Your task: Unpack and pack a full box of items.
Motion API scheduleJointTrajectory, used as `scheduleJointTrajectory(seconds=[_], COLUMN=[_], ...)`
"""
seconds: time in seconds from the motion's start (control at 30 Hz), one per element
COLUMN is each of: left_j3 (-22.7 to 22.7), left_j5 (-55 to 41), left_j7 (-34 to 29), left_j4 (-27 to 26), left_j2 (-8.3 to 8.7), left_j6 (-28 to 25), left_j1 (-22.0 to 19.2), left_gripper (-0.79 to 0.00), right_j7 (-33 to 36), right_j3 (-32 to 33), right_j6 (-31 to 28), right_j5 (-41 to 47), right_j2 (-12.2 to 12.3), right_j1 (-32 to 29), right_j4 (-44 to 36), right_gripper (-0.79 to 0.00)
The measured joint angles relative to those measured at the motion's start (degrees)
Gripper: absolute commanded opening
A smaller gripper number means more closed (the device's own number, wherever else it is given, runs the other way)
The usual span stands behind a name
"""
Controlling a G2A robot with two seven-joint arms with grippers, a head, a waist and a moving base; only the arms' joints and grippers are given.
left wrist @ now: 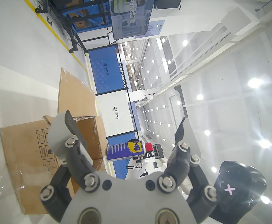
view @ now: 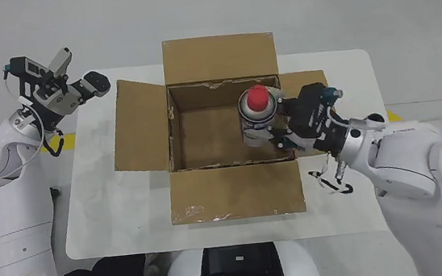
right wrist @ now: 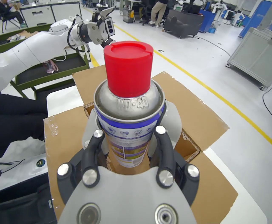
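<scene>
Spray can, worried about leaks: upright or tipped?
Upright: the spray can stands cap up, gripped by the right pincer over the box.

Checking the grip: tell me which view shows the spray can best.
Right wrist view: the spray can is close up, clamped in the right claw. Top view shows mostly its cap; left wrist view shows it far off.

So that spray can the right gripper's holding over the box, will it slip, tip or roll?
The spray can looks like rigid metal, so the right gripper probably won't dent it. Its smooth round wall could slip or twist in the grip. Tall and narrow, it may tip if stood in the cardboard box, then roll.
</scene>
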Motion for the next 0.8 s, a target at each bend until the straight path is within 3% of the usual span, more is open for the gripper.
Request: scheduleJointTrajectory(seconds=[0.47,0.8], left_j3=[0.0,0.0], left_j5=[0.0,0.0], left_j7=[0.0,0.0], left_j4=[0.0,0.0], left_j2=[0.0,0.0], left_j6=[0.0,0.0], left_j1=[0.0,0.0], left_gripper=[0.0,0.0], right_j7=[17.77,24.42], right_j3=[-12.34,-22.98], right_j6=[-0.26,-1.38], right_j5=[7.26,8.93], right_j2=[-0.27,-1.29], right_j1=[17.51,26.79], right_j4=[10.86,20.11], right_gripper=[-0.785,-0.785])
